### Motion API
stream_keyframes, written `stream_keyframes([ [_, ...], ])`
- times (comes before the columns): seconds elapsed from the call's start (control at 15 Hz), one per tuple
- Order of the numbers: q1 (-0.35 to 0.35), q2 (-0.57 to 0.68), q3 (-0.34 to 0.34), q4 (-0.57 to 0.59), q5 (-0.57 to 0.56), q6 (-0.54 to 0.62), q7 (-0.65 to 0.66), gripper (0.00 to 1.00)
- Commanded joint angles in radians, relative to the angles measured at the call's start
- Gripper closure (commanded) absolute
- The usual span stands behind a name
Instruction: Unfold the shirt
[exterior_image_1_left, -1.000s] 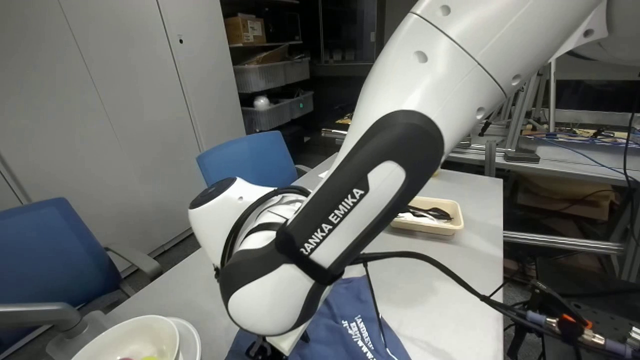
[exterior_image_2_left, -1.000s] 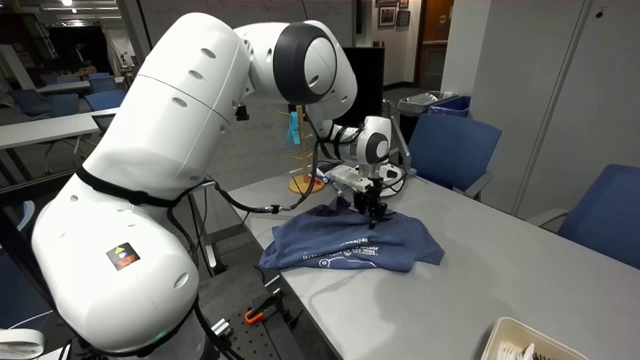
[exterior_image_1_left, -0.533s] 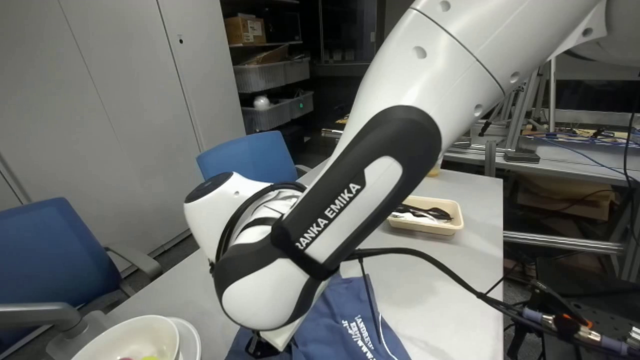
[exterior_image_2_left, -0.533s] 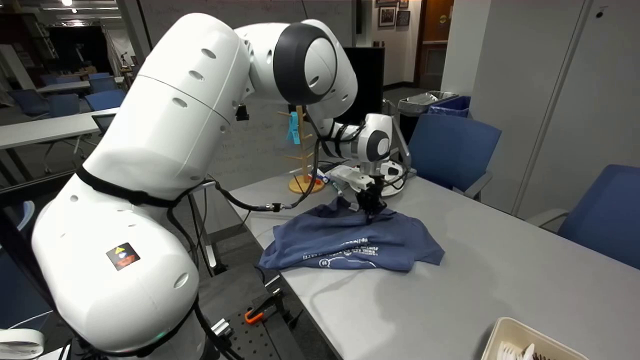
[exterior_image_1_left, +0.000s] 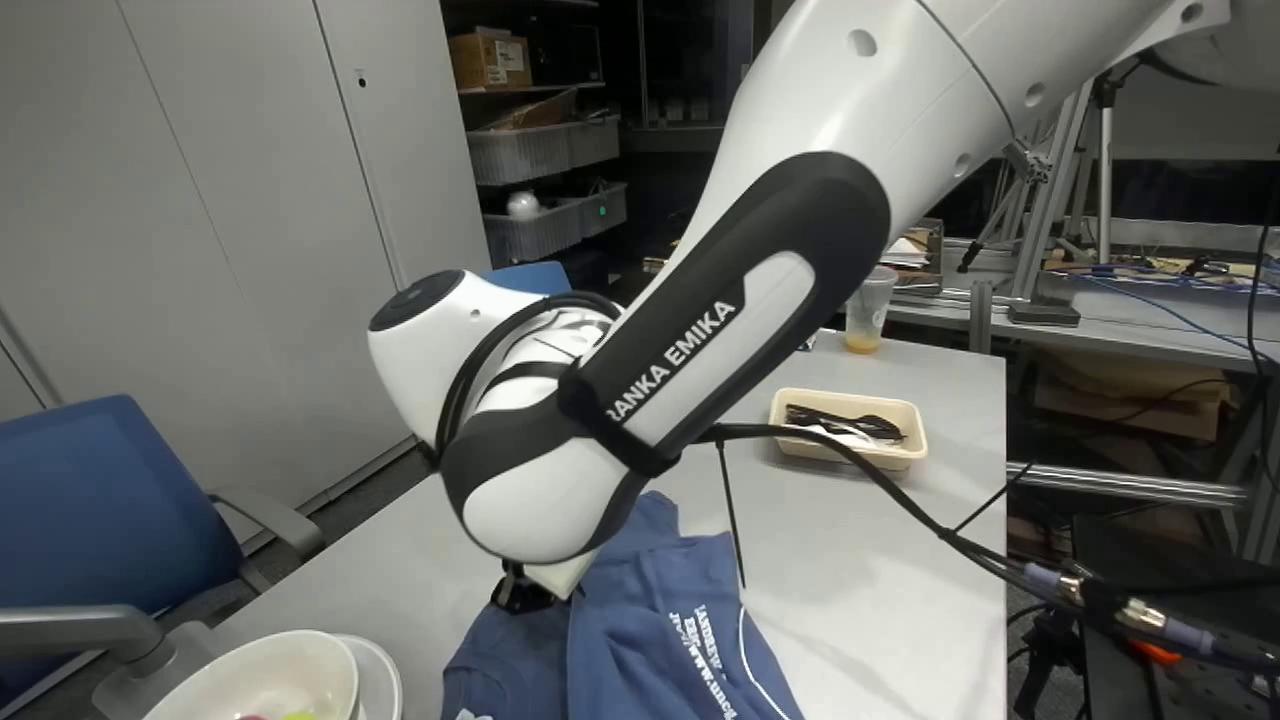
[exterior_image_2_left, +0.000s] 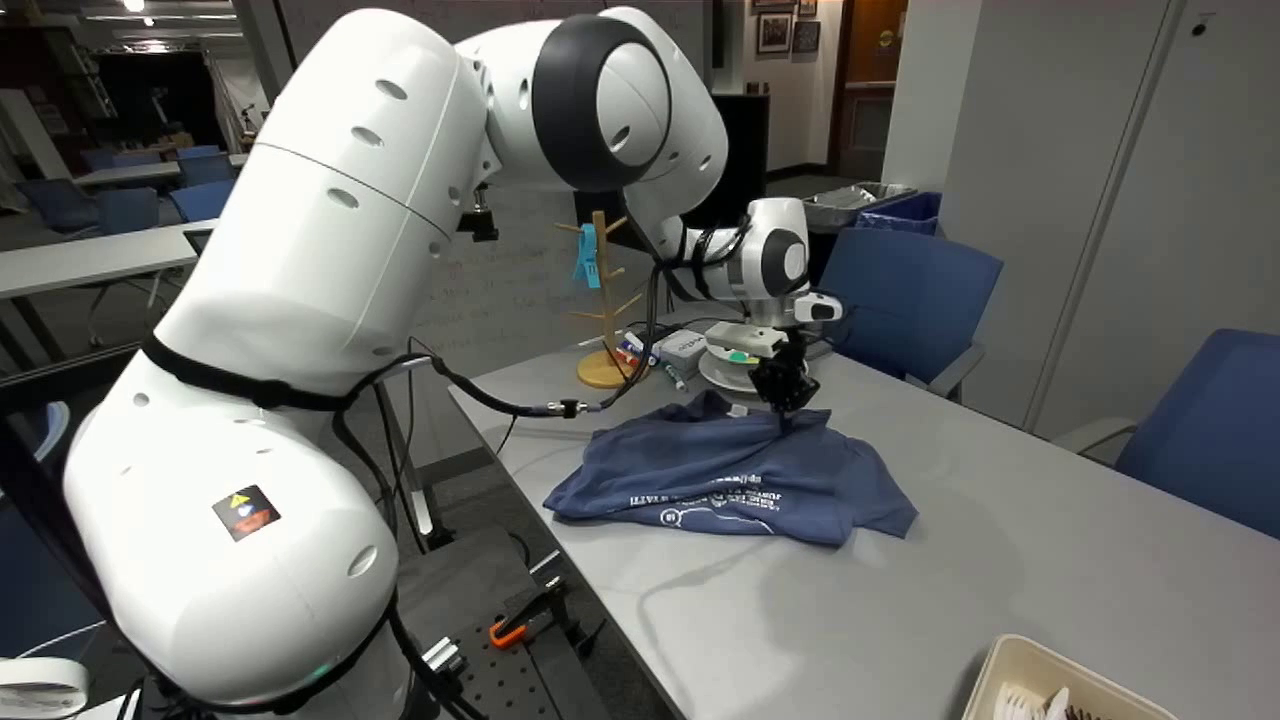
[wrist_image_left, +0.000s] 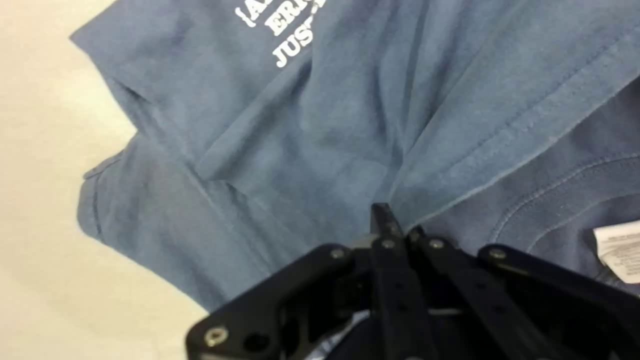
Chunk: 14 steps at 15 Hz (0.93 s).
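Observation:
The navy-blue shirt (exterior_image_2_left: 730, 480) lies crumpled and partly folded over itself on the table, its white lettering facing up along the near side. In the wrist view the gripper (wrist_image_left: 400, 226) is shut on a hem of the shirt (wrist_image_left: 325, 130), where creases fan out from the fingertips. Beneath that hem shows the neckline layer with a white label (wrist_image_left: 622, 252). The gripper (exterior_image_2_left: 785, 418) grips the shirt's far side in an exterior view, with the cloth there drawn up slightly. The arm hides some of the shirt (exterior_image_1_left: 650, 630) in an exterior view.
A beige tray (exterior_image_1_left: 895, 458) with cutlery stands on the table, near a plastic cup (exterior_image_1_left: 868, 315). A white bowl (exterior_image_1_left: 335, 655) sits on plates beyond the shirt. A wooden stand (exterior_image_2_left: 604, 330), a grey box (exterior_image_2_left: 683, 350) and markers are close by. Blue chairs (exterior_image_2_left: 905, 300) line the table.
The gripper has closed on the shirt, then risen a little and moved away from the robot's base. The shirt has been dragged along in the same direction.

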Motion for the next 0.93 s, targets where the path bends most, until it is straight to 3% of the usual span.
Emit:
stream_keyframes([
  [0.0,0.003,-0.103,-0.039,-0.057,-0.085,-0.038,-0.022,0.99],
  [0.47,-0.030,-0.369,-0.071,-0.314,-0.238,-0.124,0.030,0.99],
  [0.87,-0.112,-0.554,-0.056,-0.594,-0.268,-0.147,0.116,0.99],
])
